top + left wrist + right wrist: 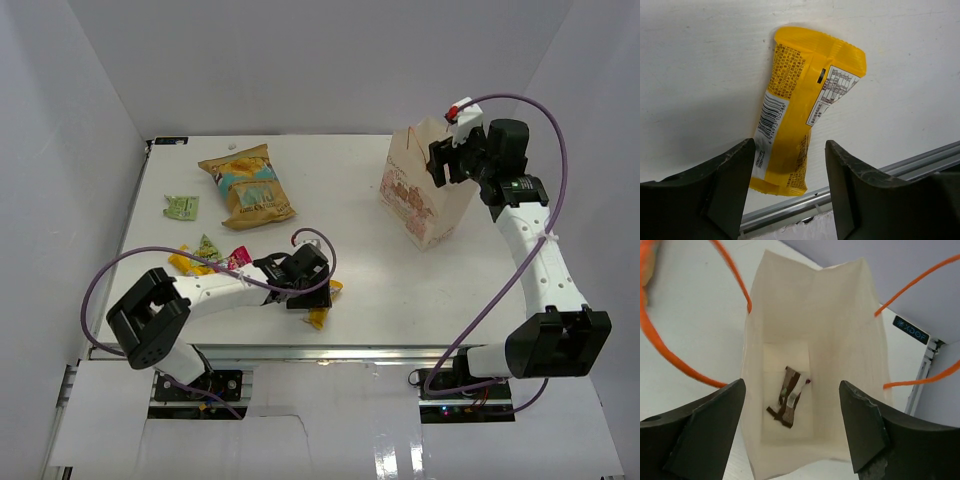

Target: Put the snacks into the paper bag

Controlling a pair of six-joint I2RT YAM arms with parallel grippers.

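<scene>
A yellow packet (800, 100) lies flat near the table's front edge. My left gripper (790, 146) hangs low over its near end, open, with a finger on each side. In the top view that gripper (305, 282) covers most of the packet (318, 318). The paper bag (425, 190) stands upright at the right. My right gripper (791, 385) is open just above its mouth and holds nothing. A dark brown bar (789, 400) lies on the bag's floor. On the left are the tan-gold chip bag (250, 187), a green packet (182, 206), and a pink packet (238, 258).
The metal rail of the table's front edge (920, 160) runs just beyond the yellow packet. Another green packet (207, 245) and a yellow one (185, 262) lie by my left arm. Orange loop handles (670, 360) spread on both sides of the bag's mouth.
</scene>
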